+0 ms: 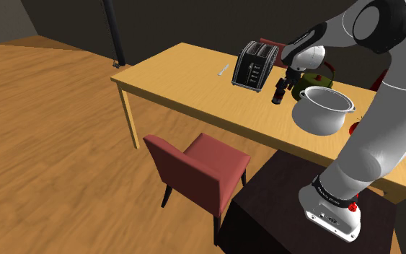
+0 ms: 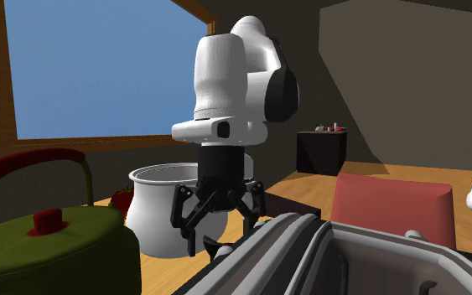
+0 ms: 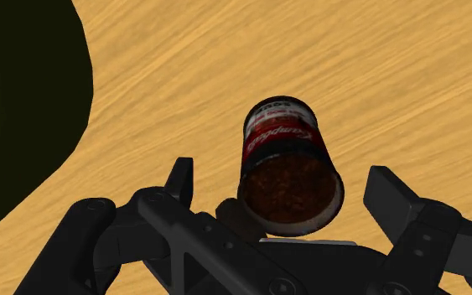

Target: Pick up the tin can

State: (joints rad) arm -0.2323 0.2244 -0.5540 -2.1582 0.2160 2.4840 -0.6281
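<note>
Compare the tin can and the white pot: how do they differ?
The tin can is dark with a red-and-white label; the pot is plain white. The can is far smaller than the pot. The can sits between the fingers of the open claw; the pot stands free beside it. Both are on the wooden table.

Tin can [image 3: 290, 168]: the red and white label band carries white cursive lettering, seen at a slant. The word cannot be read with certainty.

Toaster [image 1: 254, 66]: a column of small white marks on the dark side panel, illegible.

Arm [image 1: 374, 151]: a dark band near its foot bears small pale print, illegible.
</note>
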